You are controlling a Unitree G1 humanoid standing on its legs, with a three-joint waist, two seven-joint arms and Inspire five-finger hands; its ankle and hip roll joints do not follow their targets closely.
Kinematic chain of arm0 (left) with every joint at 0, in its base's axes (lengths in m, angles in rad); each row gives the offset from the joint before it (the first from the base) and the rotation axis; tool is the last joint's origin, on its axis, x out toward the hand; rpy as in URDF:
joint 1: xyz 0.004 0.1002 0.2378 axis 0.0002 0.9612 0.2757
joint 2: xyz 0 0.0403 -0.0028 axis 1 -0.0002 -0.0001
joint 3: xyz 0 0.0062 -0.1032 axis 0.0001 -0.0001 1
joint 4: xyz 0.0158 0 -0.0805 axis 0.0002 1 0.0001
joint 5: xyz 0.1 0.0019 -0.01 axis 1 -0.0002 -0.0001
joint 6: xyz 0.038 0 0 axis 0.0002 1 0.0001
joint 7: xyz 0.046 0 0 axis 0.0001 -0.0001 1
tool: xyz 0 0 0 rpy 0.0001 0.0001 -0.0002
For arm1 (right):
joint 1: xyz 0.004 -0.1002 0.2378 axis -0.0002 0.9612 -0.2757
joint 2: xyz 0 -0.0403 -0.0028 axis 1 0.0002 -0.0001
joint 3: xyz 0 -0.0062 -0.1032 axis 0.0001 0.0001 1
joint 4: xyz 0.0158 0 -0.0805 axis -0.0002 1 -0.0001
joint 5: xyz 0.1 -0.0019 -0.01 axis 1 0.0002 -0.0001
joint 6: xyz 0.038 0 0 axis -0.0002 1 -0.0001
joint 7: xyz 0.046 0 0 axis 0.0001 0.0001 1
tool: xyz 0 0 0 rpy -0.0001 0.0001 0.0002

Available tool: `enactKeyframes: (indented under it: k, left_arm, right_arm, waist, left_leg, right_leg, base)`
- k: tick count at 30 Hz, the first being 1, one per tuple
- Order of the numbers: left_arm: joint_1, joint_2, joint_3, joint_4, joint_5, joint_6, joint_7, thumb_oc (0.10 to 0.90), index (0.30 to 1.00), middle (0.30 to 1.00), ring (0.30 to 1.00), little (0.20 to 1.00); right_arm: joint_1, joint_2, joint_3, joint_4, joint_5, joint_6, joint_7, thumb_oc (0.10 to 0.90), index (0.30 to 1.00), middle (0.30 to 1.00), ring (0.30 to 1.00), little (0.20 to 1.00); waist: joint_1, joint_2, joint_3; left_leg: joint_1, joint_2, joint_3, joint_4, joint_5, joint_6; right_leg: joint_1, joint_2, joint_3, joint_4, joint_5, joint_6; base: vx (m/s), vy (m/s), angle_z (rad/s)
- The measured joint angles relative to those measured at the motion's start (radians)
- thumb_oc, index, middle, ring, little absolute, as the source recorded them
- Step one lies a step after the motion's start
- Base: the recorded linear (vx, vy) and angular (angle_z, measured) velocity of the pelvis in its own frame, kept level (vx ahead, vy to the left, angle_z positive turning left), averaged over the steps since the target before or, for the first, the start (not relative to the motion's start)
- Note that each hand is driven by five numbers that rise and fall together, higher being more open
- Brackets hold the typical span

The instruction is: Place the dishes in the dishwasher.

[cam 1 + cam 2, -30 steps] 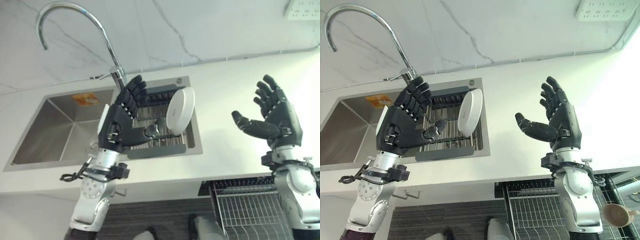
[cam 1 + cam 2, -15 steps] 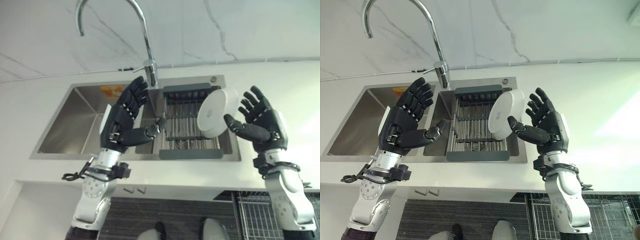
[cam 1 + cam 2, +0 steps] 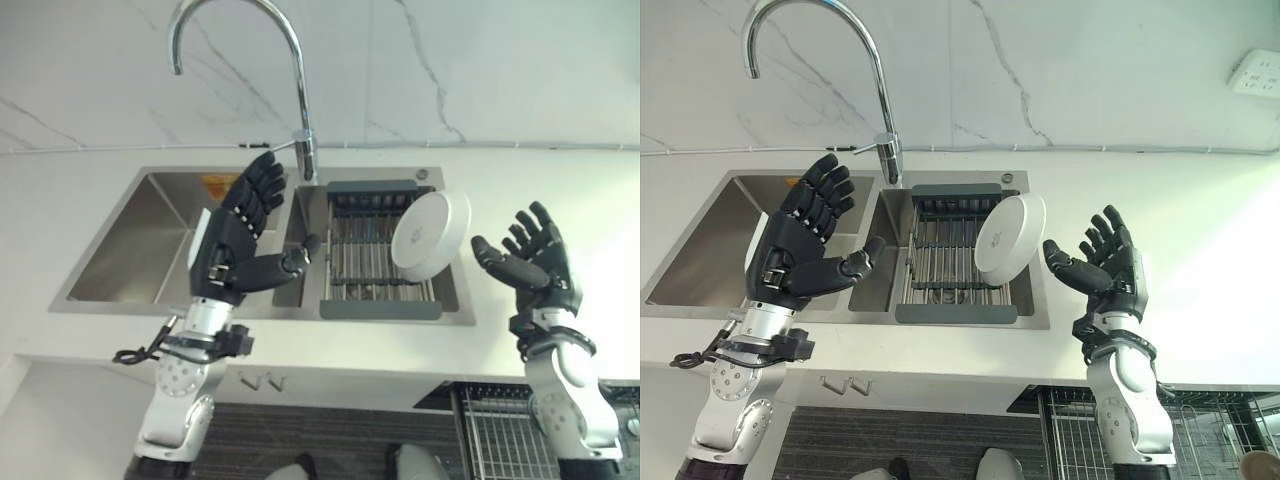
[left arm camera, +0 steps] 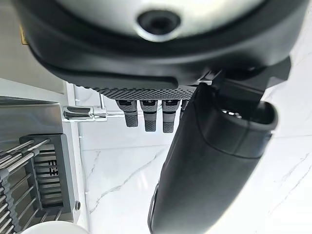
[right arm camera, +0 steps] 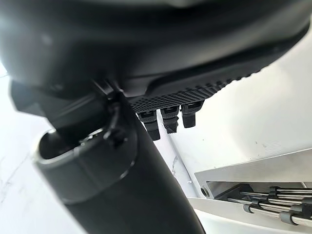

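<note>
A white round plate [image 3: 430,236] stands on edge, leaning at the right end of the dark drying rack [image 3: 375,262] in the right basin of the steel sink [image 3: 140,250]. My right hand [image 3: 535,265] is raised just right of the plate, fingers spread and open, a small gap from the plate's rim. My left hand [image 3: 235,245] is held up over the divide between the two basins, open, holding nothing. The plate's rim [image 3: 1010,235] sits close to my right hand [image 3: 1108,265]. Part of the rack [image 4: 34,180] and the plate's edge [image 5: 229,214] show past my hands.
A tall curved tap [image 3: 290,80] rises behind the sink, against a marble wall. White counter [image 3: 600,210] runs to the right of the sink. A wire dishwasher basket [image 3: 500,440] is pulled out below the counter at the lower right. A wall socket [image 3: 1258,72] is at the upper right.
The camera has shifted. My right hand has lowered just to the right of the plate; the plate still stands in the rack. My left hand stays raised and open.
</note>
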Motion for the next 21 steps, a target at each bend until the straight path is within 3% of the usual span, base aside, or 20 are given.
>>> enactKeyframes:
  k: [21]
  left_arm:
    - [0.000,0.000,0.000,0.000,0.001,0.005,0.002,0.800,0.900,0.900,0.900,0.900]
  right_arm:
    - [-0.002,-0.017,0.024,0.000,0.081,0.121,0.046,0.800,0.900,0.900,0.900,0.900]
  waist:
    - [0.012,0.001,-0.002]
  left_leg:
    - [0.004,0.011,0.000,0.001,0.004,-0.006]
  right_leg:
    - [0.002,0.015,0.007,-0.004,0.007,-0.009]
  base:
    - [0.00,-0.002,-0.01]
